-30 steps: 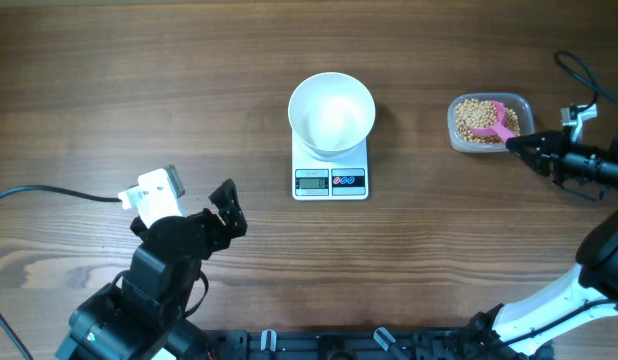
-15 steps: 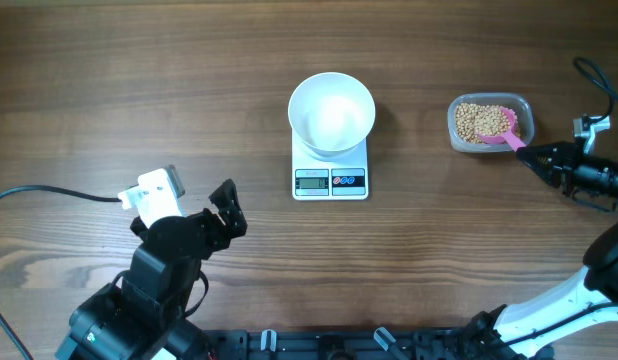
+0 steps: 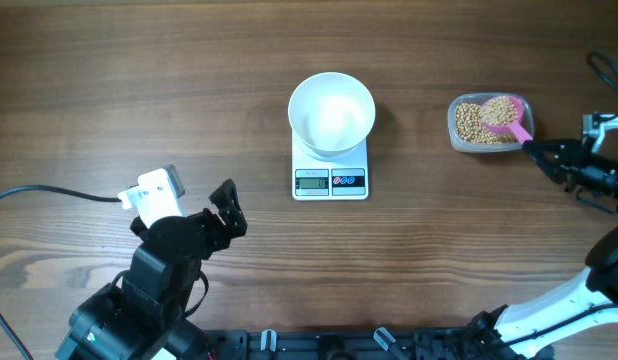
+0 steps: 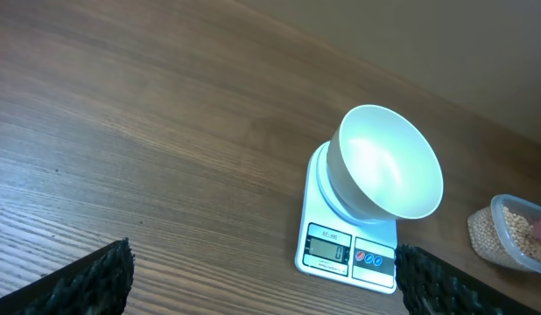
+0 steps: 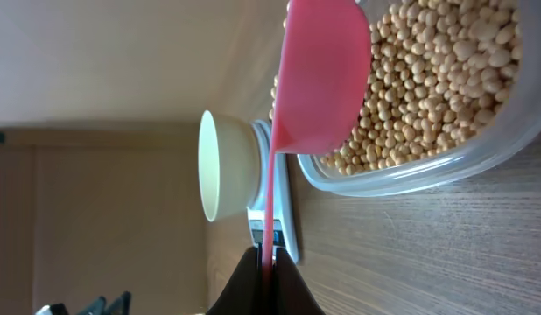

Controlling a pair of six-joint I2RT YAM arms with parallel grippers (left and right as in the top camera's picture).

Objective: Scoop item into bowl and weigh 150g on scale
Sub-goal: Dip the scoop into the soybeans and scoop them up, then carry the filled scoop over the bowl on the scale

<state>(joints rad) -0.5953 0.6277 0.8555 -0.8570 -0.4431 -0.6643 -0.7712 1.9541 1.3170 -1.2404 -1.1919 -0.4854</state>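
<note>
The white bowl (image 3: 332, 112) stands empty on the small white scale (image 3: 331, 181), whose display (image 4: 327, 248) reads zero. The tan beans (image 3: 473, 123) fill a clear tub (image 3: 455, 133) at the right. My right gripper (image 3: 536, 151) is shut on the thin handle of a pink scoop (image 3: 503, 112). The scoop hangs over the tub's right half with beans in its cup. In the right wrist view, only the scoop's (image 5: 323, 70) pink underside shows above the beans (image 5: 428, 79). My left gripper (image 3: 227, 205) stands open near the front left, far from the scale, with nothing between its fingers (image 4: 87, 280).
A black cable (image 3: 49, 193) runs across the table from the left edge to the left arm. Another cable (image 3: 614, 85) loops at the far right edge. Bare wood lies between the scale and the tub (image 5: 446, 166).
My right gripper has drawn back to the right, pulling the scoop through the beans. The scoop has turned up and now carries beans. The left arm has not moved.
</note>
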